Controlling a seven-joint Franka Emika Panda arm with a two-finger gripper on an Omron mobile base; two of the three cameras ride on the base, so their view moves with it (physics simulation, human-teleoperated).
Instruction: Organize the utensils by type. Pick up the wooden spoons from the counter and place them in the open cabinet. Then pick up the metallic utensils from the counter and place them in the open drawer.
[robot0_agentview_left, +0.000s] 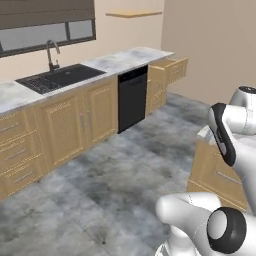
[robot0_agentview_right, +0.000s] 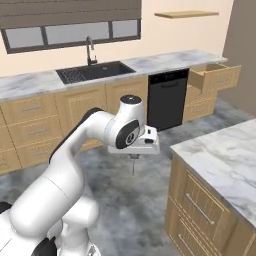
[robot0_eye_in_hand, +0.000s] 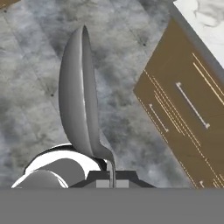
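Note:
My gripper (robot0_agentview_right: 133, 156) hangs over the grey floor between the two runs of cabinets, shut on a small silver spoon (robot0_agentview_right: 133, 167), one of the metallic utensils. In the hand view the spoon (robot0_eye_in_hand: 78, 100) points away from me, its thin handle pinched between my fingertips (robot0_eye_in_hand: 112, 181) and its bowl seen edge-on. The open drawer (robot0_agentview_right: 215, 75) juts out of the far right end of the white marble counter (robot0_agentview_right: 165, 60), well beyond the gripper. From the left base camera the drawer (robot0_agentview_left: 172, 67) and the counter (robot0_agentview_left: 125, 57) lie at the back.
A marble-topped island (robot0_agentview_right: 225, 150) with tan drawers stands close on my right; its front (robot0_eye_in_hand: 183, 105) lies beside the spoon. A black sink (robot0_agentview_right: 95, 71) with faucet sits in the counter, a black dishwasher (robot0_agentview_right: 167, 100) under it. A wooden shelf (robot0_agentview_right: 186, 14) hangs on the wall.

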